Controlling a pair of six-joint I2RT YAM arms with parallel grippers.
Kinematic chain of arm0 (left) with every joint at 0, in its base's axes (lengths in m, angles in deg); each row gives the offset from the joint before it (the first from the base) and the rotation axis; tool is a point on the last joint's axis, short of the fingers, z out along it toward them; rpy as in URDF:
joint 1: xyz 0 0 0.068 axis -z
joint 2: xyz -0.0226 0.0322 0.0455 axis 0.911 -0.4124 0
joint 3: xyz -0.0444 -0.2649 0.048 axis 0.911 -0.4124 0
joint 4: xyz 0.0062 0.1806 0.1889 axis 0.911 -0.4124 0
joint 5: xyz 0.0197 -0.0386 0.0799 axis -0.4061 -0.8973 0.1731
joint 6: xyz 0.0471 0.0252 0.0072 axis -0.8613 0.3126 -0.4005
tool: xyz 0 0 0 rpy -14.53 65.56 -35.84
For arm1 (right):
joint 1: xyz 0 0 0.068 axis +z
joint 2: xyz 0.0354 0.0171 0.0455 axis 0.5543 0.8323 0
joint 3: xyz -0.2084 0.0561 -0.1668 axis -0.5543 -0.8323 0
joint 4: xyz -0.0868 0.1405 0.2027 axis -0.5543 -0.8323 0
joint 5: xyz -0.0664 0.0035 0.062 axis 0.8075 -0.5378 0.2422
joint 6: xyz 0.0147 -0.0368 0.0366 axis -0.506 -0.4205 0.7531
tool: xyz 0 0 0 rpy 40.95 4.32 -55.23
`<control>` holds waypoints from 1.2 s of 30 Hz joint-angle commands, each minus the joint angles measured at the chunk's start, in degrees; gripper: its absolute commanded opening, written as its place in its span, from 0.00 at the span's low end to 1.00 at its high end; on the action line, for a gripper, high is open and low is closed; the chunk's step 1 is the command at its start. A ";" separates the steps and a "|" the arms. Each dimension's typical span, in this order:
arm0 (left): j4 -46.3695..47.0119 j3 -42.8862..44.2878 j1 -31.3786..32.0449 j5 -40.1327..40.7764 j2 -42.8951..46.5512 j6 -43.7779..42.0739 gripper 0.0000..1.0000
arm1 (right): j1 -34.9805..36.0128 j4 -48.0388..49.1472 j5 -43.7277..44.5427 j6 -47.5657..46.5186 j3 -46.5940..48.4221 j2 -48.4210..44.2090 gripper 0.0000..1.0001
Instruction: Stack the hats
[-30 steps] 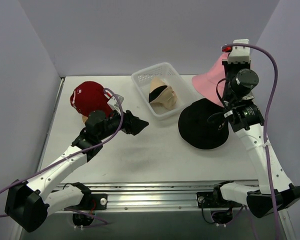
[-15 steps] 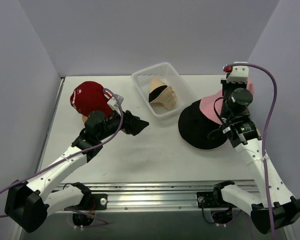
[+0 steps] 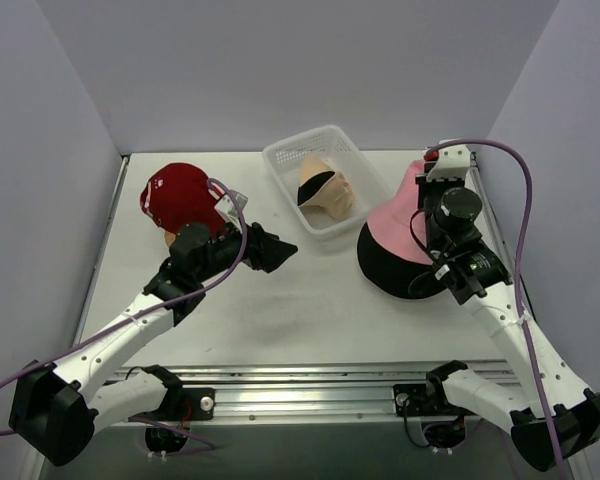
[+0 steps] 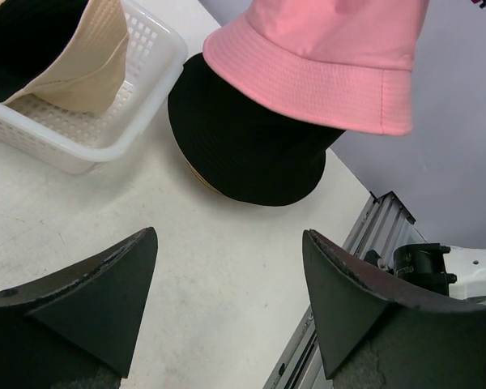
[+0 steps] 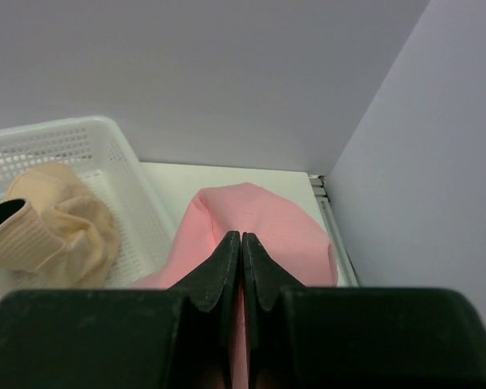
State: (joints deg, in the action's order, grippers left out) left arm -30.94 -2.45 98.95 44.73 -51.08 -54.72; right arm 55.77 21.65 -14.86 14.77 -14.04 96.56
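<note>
Pink bucket hat (image 5: 296, 235) pinched between right gripper (image 5: 242, 237) fingers

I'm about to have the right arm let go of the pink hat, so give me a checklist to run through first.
1. Right gripper shut on the pink hat: ok.
2. Pink hat above the black hat: ok.
3. Pink hat resting on the black hat: cannot tell.
4. Left gripper open, apart from both hats: ok.
5. Tan hat stacked: not ok, it lies in the basket.
6. Red cap stacked: not ok, it sits at the far left.
</note>
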 commanded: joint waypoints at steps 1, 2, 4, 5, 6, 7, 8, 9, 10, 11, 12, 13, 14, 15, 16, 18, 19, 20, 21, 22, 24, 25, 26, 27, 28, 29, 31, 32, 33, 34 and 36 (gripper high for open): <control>2.17 0.92 0.19 0.18 -0.66 -0.31 0.81 | 3.72 -1.91 0.90 2.42 -0.02 -2.25 0.00; 2.52 1.09 0.19 0.18 -1.01 -0.13 0.81 | 4.43 -2.09 1.60 3.12 -2.20 -2.69 0.00; 2.70 1.88 0.19 -0.17 -2.33 0.48 0.81 | 5.58 -4.01 1.44 5.75 -3.71 -2.96 0.01; 2.96 2.15 0.27 -0.43 -2.95 0.66 0.81 | 5.75 -5.16 0.83 6.81 -4.06 -2.79 0.03; 2.97 2.58 0.28 -1.13 -4.00 0.83 0.81 | 5.93 -6.22 0.91 9.43 -4.42 -2.44 0.05; 2.97 3.02 0.28 -1.40 -4.44 1.18 0.81 | 6.02 -8.23 1.00 10.76 -4.51 -2.34 0.08; 3.05 3.72 0.45 -1.66 -4.97 1.36 0.81 | 5.93 -9.38 1.52 12.51 -4.51 -2.61 0.14; 3.40 3.90 0.62 -1.84 -5.84 1.62 0.81 | 5.93 -10.52 2.13 13.92 -4.25 -3.13 0.16; 3.84 4.08 0.80 -2.01 -6.37 2.32 0.81 | 6.02 -11.32 1.88 17.85 -4.33 -5.05 0.19; 4.98 4.26 1.32 -2.10 -6.99 2.50 0.81 | 5.93 -11.24 1.44 19.72 -4.33 -6.29 0.29; 5.60 4.43 1.59 -2.19 -8.30 2.68 0.81 | 5.93 -11.06 0.57 21.74 -4.25 -7.43 0.35; 5.95 4.70 1.94 -2.10 -9.18 2.85 0.81 | 5.84 -10.54 -1.79 24.63 -3.90 -9.62 0.38; 6.82 5.05 2.21 -2.10 -10.06 2.94 0.81 | 5.84 -10.53 -2.86 26.14 -3.37 -10.33 0.44; 7.35 5.66 2.99 -2.19 -12.16 3.12 0.81 | 5.84 -10.71 -3.65 27.55 -2.50 -10.69 0.47; 8.14 5.93 3.35 -2.28 -13.22 3.64 0.81 | 5.75 -11.49 -5.32 28.86 -1.53 -10.69 0.52; 10.60 6.80 4.31 -3.15 -16.90 4.43 0.81 | 5.67 -12.72 -6.03 32.12 2.24 -9.65 0.57; 11.57 7.85 4.58 -3.50 -18.23 5.22 0.81 | 5.58 -16.73 -5.34 33.09 3.74 -7.99 0.58; 13.75 8.47 4.76 -4.46 -19.46 5.66 0.81 | 5.49 -18.08 -4.64 34.66 6.54 -7.10 0.58; 14.99 8.91 5.11 -5.00 -22.09 6.28 0.81 | 5.14 -19.14 -3.76 35.37 7.61 -6.48 0.59; 16.14 10.31 5.54 -5.35 -23.33 7.24 0.81 | 4.79 -20.54 -2.53 36.08 8.40 -5.69 0.59; 18.86 12.07 5.90 -7.01 -27.45 7.95 0.81 | 2.61 -21.25 0.73 38.18 10.16 -5.51 0.59; 19.48 13.99 6.07 -7.55 -28.78 8.56 0.81 | 1.28 -21.69 0.73 38.72 10.60 -5.33 0.60; 20.62 15.15 6.16 -8.07 -30.18 8.83 0.81 | -0.56 -21.96 -0.83 39.07 11.22 -5.07 0.60; 21.33 16.03 6.25 -9.21 -32.63 9.27 0.81 | -4.40 -22.22 -2.24 39.77 12.62 -4.72 0.60; 22.03 18.04 6.43 -9.57 -33.70 9.45 0.81 | -6.53 -22.74 -4.17 39.95 13.41 -3.24 0.60; 22.56 19.01 6.43 -9.92 -34.76 9.53 0.81 | -8.73 -22.92 -9.84 40.04 14.20 -2.09 0.60; 23.53 20.69 6.60 -9.92 -37.40 9.80 0.81 | -16.60 -22.23 -17.68 41.09 15.97 1.59 0.60; 24.31 22.35 6.60 -10.01 -38.36 9.97 0.81 | -19.44 -21.61 -22.07 41.88 16.14 2.74 0.59; 24.67 23.23 6.60 -10.19 -40.46 10.24 0.81 | -22.34 -21.00 -30.82 42.76 16.06 3.71 0.59; 25.02 24.20 6.69 -10.54 -41.52 10.76 0.81 | -29.33 -19.17 -34.65 44.94 15.19 4.76 0.57; 26.16 26.92 6.69 -11.41 -44.85 11.73 0.81 | -35.09 -16.44 -41.51 47.24 12.99 4.60 0.57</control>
State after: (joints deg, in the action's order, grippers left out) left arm -11.09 19.64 105.33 36.09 -92.59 -44.64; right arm 28.27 0.88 -40.12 57.02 0.32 100.93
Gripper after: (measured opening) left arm 0.810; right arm 0.573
